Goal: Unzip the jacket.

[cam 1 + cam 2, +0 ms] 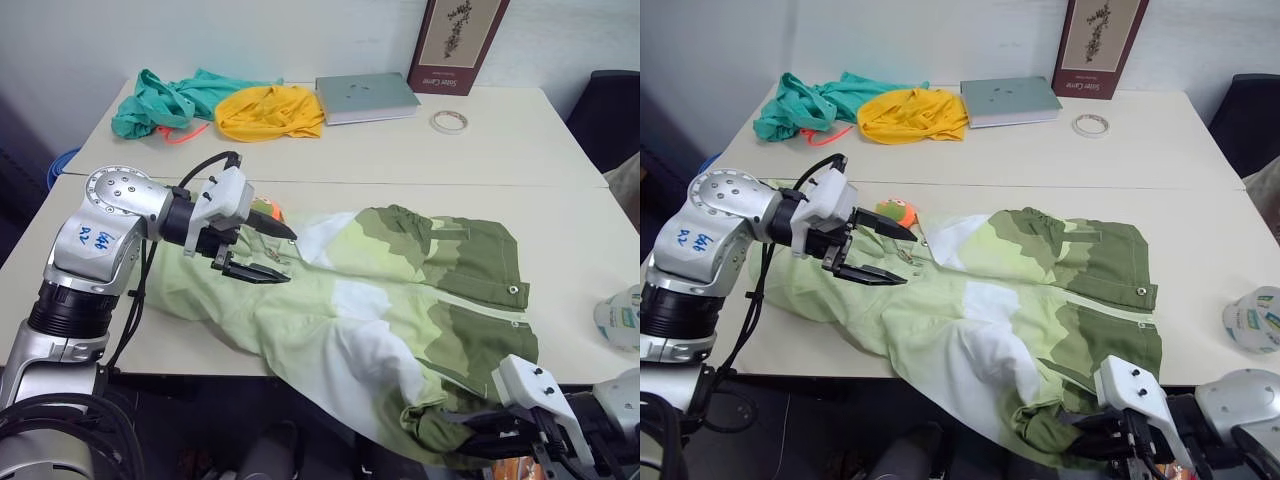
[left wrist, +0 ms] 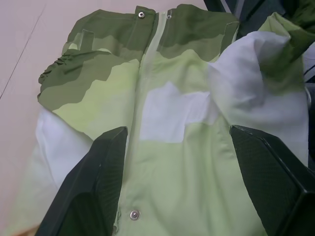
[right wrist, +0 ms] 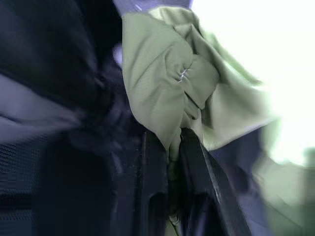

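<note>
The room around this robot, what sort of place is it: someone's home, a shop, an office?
Most likely an office or lab room used for testing. Two plain pale tables stand pushed together by a bare wall, with a book, a roll of tape and a dark chair beside them.

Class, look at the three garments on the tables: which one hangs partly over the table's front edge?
The jacket, colour-blocked pale green, white and olive, droops over the near edge. The yellow garment and teal garment lie bunched wholly on the far table.
</note>
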